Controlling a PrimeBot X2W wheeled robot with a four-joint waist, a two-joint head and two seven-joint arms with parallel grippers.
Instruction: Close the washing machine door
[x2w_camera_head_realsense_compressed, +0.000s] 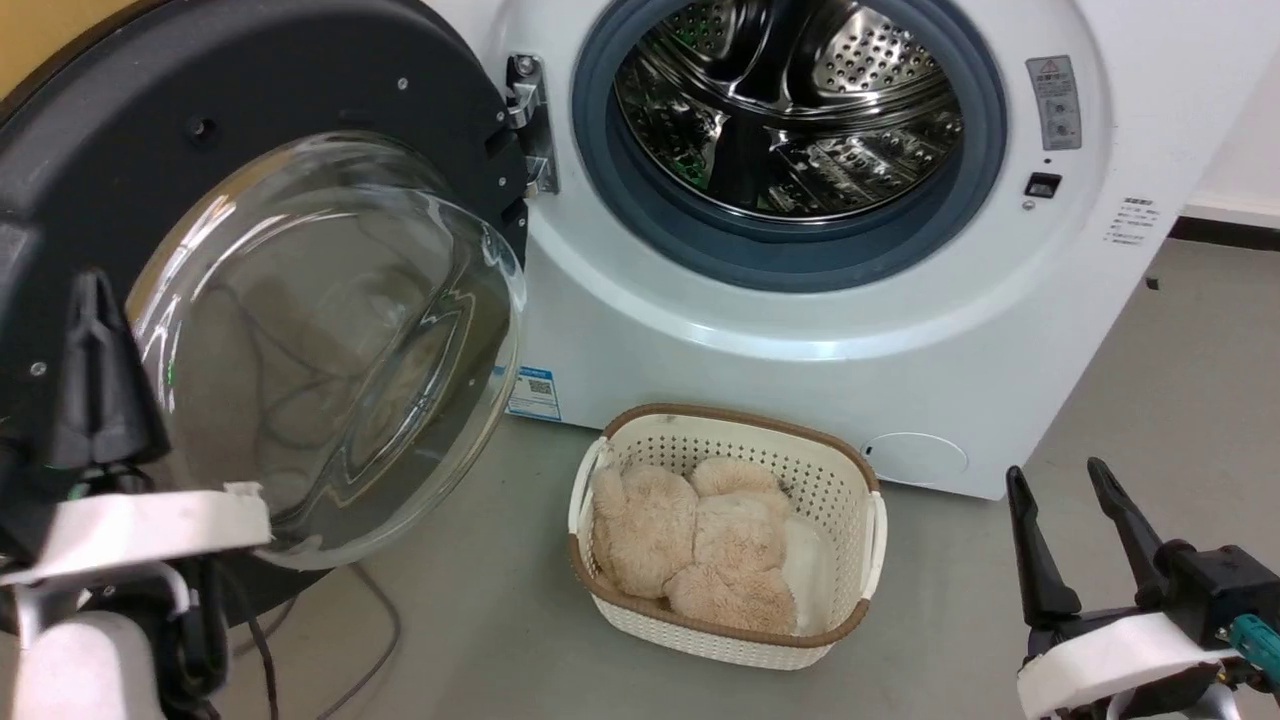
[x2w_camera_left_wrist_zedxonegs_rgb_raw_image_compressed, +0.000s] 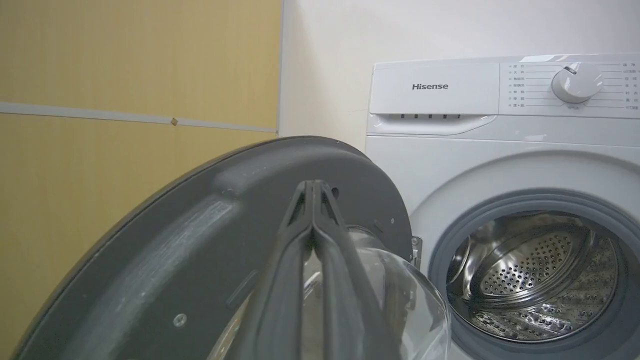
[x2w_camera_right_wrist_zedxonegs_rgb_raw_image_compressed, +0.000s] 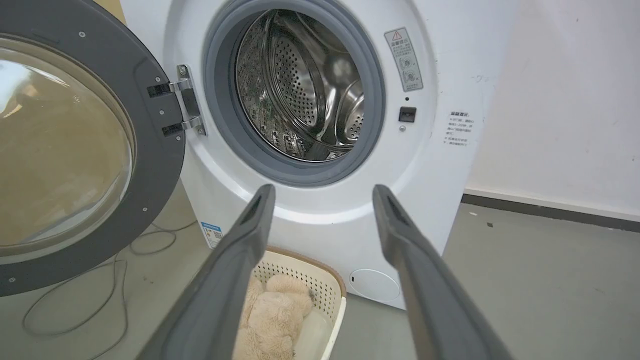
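The washing machine door (x2w_camera_head_realsense_compressed: 250, 80) hangs wide open to the left of the washing machine (x2w_camera_head_realsense_compressed: 800, 380), on its metal hinge (x2w_camera_head_realsense_compressed: 525, 120). It looks rigid and fairly heavy, yet should swing freely. The smooth black ring and bulging glass bowl (x2w_camera_head_realsense_compressed: 330, 340) offer little to pinch (the glass is best not knocked), so a flat push on the rim far from the hinge seems wisest. The left claw (x2w_camera_head_realsense_compressed: 92, 290), fingers pressed together, sits before that far rim; whether it touches I cannot tell. The right claw (x2w_camera_head_realsense_compressed: 1057, 472) is spread, low and well apart
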